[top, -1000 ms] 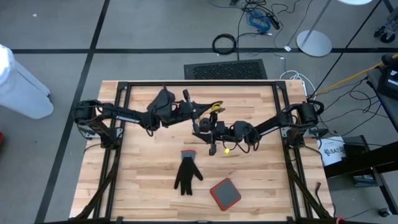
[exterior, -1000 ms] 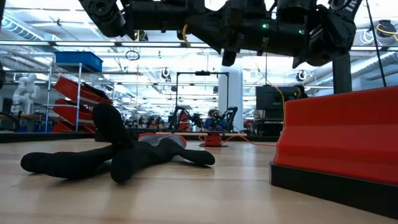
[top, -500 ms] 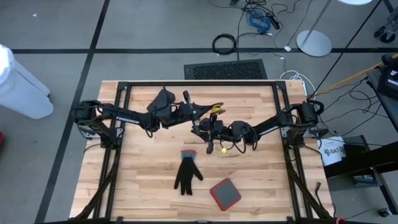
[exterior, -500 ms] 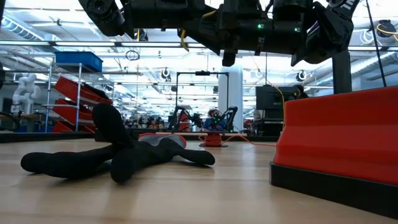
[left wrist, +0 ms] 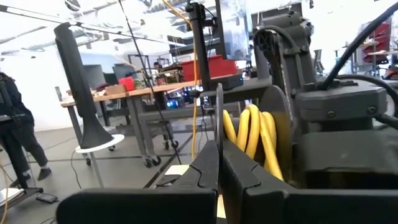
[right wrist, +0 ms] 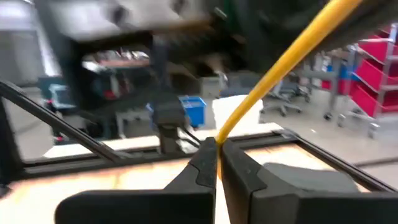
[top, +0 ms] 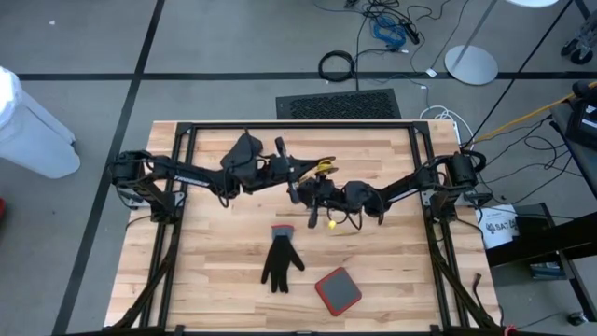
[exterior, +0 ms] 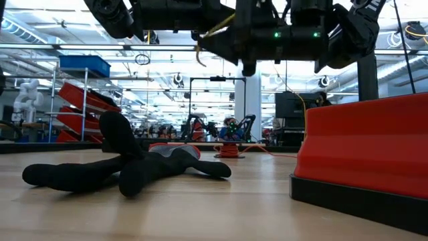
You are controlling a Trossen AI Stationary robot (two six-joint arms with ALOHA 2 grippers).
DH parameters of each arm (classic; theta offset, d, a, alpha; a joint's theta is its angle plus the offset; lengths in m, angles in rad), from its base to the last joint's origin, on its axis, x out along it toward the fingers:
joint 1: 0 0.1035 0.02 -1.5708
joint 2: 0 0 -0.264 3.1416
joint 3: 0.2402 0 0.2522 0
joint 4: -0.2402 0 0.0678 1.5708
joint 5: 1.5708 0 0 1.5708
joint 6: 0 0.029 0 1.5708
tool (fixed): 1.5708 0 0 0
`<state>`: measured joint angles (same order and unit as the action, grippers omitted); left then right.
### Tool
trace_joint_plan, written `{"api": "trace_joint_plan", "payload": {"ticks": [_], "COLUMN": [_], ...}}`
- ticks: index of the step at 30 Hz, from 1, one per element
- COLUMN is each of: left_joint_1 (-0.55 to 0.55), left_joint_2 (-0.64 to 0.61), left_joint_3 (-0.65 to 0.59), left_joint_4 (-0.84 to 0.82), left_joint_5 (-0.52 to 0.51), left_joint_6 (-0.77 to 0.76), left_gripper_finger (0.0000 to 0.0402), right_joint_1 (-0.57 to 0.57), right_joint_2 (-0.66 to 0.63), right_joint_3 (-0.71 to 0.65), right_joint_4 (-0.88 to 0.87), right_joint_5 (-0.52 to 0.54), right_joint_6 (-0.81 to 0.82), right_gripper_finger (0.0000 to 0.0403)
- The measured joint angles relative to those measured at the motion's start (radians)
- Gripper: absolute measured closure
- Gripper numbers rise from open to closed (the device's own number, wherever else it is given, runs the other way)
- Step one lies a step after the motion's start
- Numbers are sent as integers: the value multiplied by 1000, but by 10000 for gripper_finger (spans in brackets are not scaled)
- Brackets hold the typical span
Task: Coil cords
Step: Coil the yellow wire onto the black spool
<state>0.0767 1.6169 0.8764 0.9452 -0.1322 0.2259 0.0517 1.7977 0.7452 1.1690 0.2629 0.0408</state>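
A yellow cord is wound in several loops (left wrist: 254, 137) above the middle of the table, also seen from above as a yellow coil (top: 323, 166). My left gripper (left wrist: 219, 163) comes from the table's left, held level, shut on a thin black piece next to the loops. My right gripper (right wrist: 216, 149) comes from the table's right, just beside the left gripper (top: 297, 189), and is shut on a strand of the yellow cord (right wrist: 273, 74). A short yellow end (top: 331, 224) hangs below the right gripper (top: 315, 194). My left gripper pinches a thin black piece (left wrist: 219, 121), seen edge-on, between its two fingertips; the piece stands up out of the fingers, clear of the table, with the yellow loops right beside it. My right gripper pinches one strand of the yellow cord (right wrist: 219, 138) between its two fingertips. The fingers lie roughly level. The strand runs straight and slanting away from the fingertips, clear of the table.
A black glove (top: 280, 261) lies flat on the wooden table (top: 215, 280) toward the near side. A red pad with a black rim (top: 338, 290) lies to the right of the glove, near the front edge. A black frame (top: 298, 125) runs around the table.
My right gripper has shut on the yellow cord; its fingers stood apart a second ago. Its wrist has turned a little while it stayed in place. The yellow end hanging below it has shifted slightly toward the table's left.
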Motion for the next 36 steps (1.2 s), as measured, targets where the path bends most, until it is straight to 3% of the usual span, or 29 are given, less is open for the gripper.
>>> {"api": "trace_joint_plan", "payload": {"ticks": [13, 25, 36], "left_joint_1": [-1, -1, -1], "left_joint_2": [-16, -183, -205], "left_joint_3": [0, 0, 2], "left_joint_4": [-210, -586, -893], "left_joint_5": [-9, -5, 22], "left_joint_6": [17, -59, -67], "left_gripper_finger": [401, 401, 401], "right_joint_1": [14, 31, 27], "right_joint_2": [-1, -5, -24], "right_joint_3": [-2, -63, -66], "right_joint_4": [-261, -339, -431], "right_joint_5": [130, 285, 296], "right_joint_6": [-12, -16, -10], "right_gripper_finger": [403, 403, 402]}}
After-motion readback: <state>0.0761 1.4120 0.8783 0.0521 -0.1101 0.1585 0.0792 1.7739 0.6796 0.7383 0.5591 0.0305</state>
